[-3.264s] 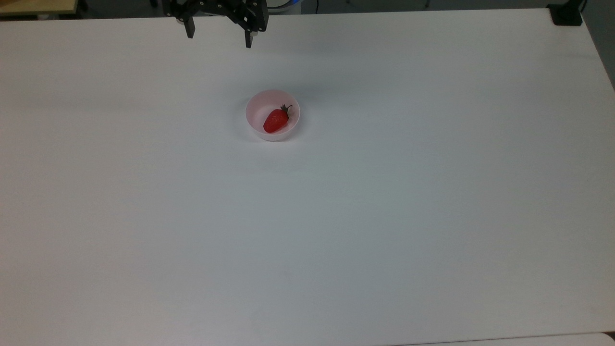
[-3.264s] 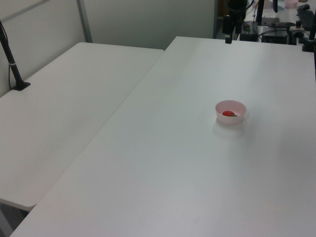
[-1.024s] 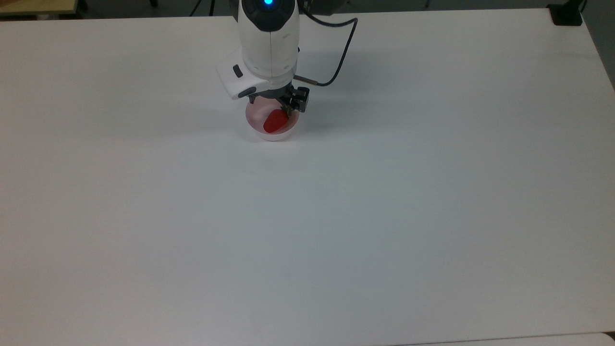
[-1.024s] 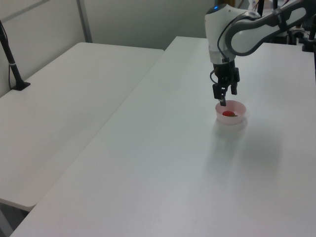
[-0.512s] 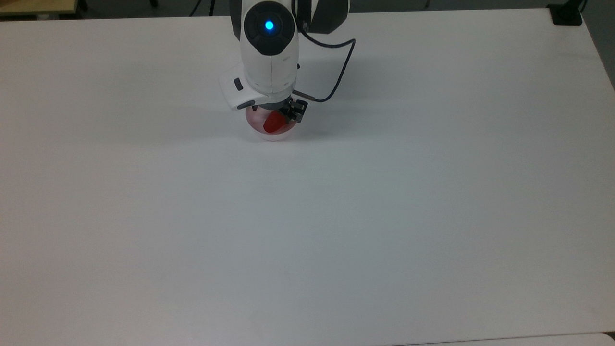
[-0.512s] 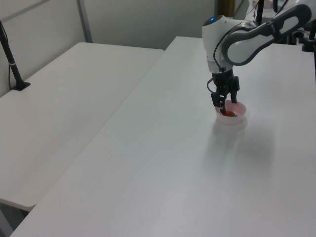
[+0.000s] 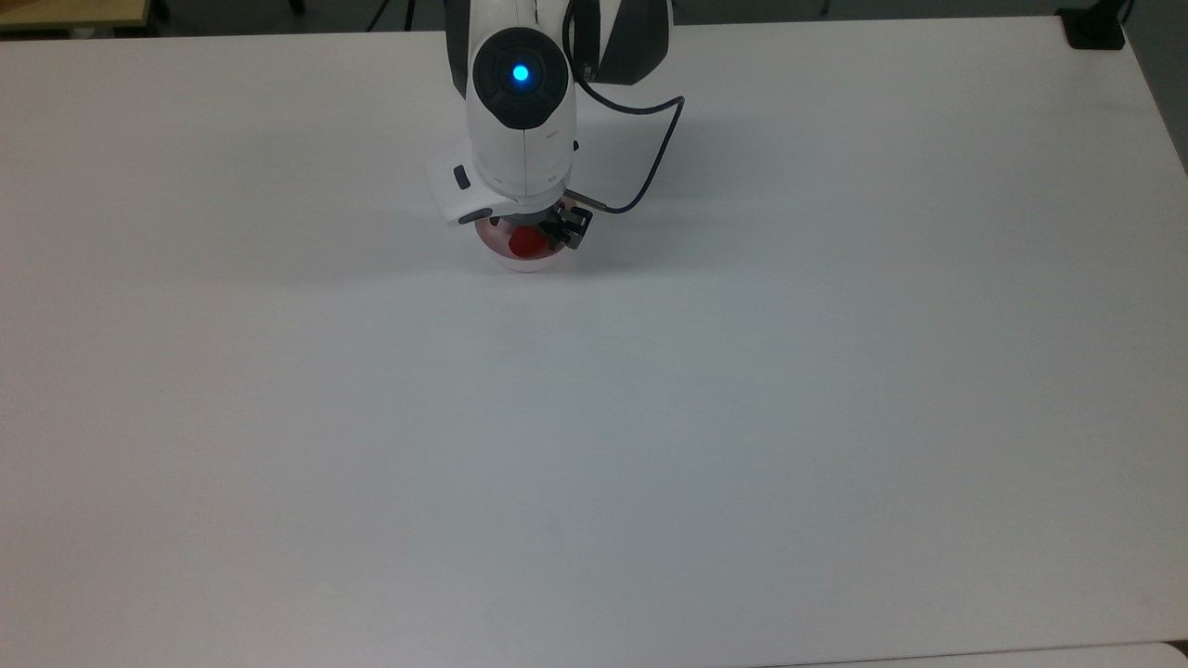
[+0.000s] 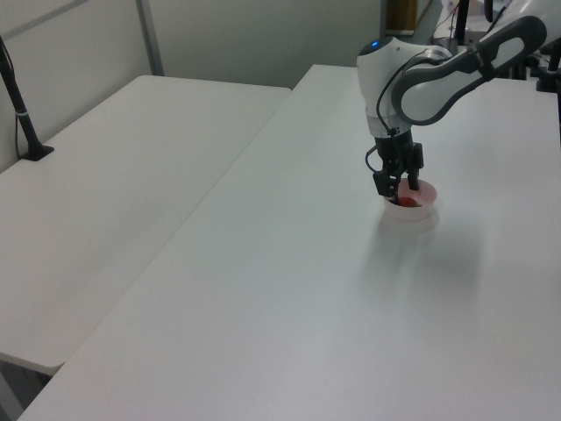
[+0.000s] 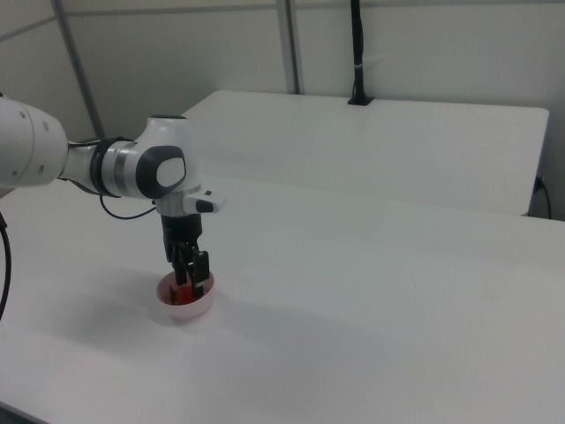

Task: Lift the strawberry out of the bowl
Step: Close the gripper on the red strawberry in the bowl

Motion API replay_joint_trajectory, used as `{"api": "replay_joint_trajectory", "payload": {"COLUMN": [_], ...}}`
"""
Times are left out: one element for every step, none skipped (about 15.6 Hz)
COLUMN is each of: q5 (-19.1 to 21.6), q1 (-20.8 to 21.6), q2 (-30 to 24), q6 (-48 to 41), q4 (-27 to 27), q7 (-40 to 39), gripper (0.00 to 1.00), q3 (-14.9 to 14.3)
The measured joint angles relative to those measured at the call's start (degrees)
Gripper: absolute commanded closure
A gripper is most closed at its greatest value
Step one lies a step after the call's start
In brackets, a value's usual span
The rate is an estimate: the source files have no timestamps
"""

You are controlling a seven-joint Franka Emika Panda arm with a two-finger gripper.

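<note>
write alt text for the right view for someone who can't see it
A white robot arm's gripper reaches down into a small pink bowl holding a red strawberry, on a white table. A second white table stands behind.

From my station I see a plain white worktop (image 7: 742,417) with a matte surface. One thing stands directly on it: the pale pink bowl (image 7: 525,263), toward the far edge in the top view and left of the middle. In the left view the bowl (image 8: 419,210) sits on the right-hand worktop (image 8: 307,307), and a second white worktop (image 8: 114,193) runs beside it, a narrow seam between them.
</note>
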Motion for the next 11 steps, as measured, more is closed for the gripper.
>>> {"api": "replay_joint_trajectory", "payload": {"q5": [0.0, 0.0, 0.0, 0.0, 0.0, 0.0, 0.0, 0.0, 0.0, 0.0, 0.0], "q1": [0.0, 0.0, 0.0, 0.0, 0.0, 0.0, 0.0, 0.01, 0.01, 0.0, 0.01], "q2": [0.13, 0.28, 0.47, 0.68, 0.92, 1.15, 1.33, 1.45, 1.48, 1.47, 1.42], "q6": [0.0, 0.0, 0.01, 0.01, 0.01, 0.01, 0.01, 0.01, 0.01, 0.01, 0.01], "q4": [-0.02, -0.02, -0.03, -0.03, -0.04, -0.05, -0.12, -0.22, -0.34, -0.35, -0.34], "q7": [0.03, 0.04, 0.05, 0.32, 1.12, 2.24, 3.39, 4.08, 4.41, 4.61, 4.63], "gripper": [0.27, 0.27, 0.27, 0.27, 0.27, 0.34, 0.41, 0.5, 0.57, 0.61, 0.62], "q3": [0.0, 0.0, 0.0, 0.0, 0.0, 0.0, 0.0, 0.0, 0.0, 0.0, 0.0]}}
